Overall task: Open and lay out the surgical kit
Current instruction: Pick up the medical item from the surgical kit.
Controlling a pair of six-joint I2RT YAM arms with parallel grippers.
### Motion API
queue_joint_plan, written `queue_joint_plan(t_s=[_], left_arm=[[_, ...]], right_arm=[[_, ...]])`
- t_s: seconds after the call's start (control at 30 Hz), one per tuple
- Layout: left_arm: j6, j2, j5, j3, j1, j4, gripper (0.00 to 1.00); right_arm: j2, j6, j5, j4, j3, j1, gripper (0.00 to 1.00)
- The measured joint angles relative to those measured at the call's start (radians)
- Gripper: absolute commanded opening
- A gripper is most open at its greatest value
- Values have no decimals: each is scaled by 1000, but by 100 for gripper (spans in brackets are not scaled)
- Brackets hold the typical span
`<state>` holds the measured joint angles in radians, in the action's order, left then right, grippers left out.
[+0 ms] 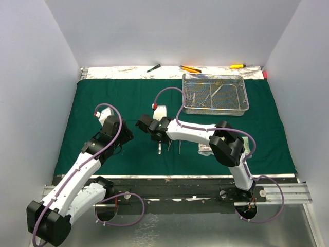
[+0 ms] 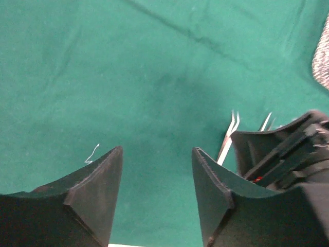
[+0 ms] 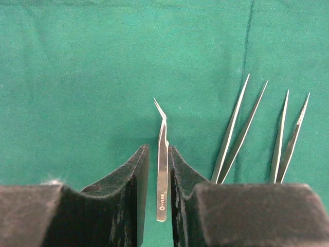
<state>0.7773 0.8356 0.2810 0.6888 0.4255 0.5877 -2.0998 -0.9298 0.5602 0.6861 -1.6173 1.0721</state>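
Seen from above, the white and black right arm point(image 1: 205, 133) covers most of the small clear packets point(image 1: 204, 149). Only short ends of the thin steel tweezers point(image 1: 170, 146) stick out below its wrist. The instruments inside the rectangular silver wire-mesh tray point(image 1: 216, 111) are too small to tell apart. So are the dark-handled tool point(image 1: 153, 67), orange-handled tool point(image 1: 190, 68) and yellow-handled tool point(image 1: 237, 66) along the far edge.

In the right wrist view, the rear ends of two straight tweezers point(image 3: 234, 134) vanish behind a black finger pad point(image 3: 247, 211). Whether that pad touches the bent-tip tweezers point(image 3: 163, 170) cannot be told.

In the left wrist view, a speckled grey shape point(image 2: 322, 59) is cut off by the right edge. Silver prongs point(image 2: 227, 141) disappear behind a blurred black mechanism point(image 2: 288, 159).
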Motion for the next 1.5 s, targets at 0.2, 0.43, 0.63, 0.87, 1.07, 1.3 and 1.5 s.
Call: queue_joint_plan(t_s=[0.2, 0.43, 0.63, 0.87, 1.07, 1.3, 1.5], left_arm=[[64, -1, -46, -135, 0, -6, 48], [127, 6, -69, -215, 0, -13, 41], [183, 56, -70, -240, 0, -24, 36], [215, 98, -68, -243, 0, -19, 35], [227, 98, -67, -243, 0, -17, 35], [229, 97, -67, -242, 0, -17, 36], [219, 97, -67, -229, 0, -13, 39]], right_arm=[[-24, 27, -8, 6, -32, -16, 21], [-65, 50, -31, 5, -34, -44, 14], [-66, 59, -36, 4, -32, -59, 3], [-43, 68, -53, -47, 17, -68, 4], [-13, 71, -86, -90, 67, -84, 13], [7, 100, -141, -128, 103, -96, 15], [32, 121, -191, -164, 141, -118, 2]])
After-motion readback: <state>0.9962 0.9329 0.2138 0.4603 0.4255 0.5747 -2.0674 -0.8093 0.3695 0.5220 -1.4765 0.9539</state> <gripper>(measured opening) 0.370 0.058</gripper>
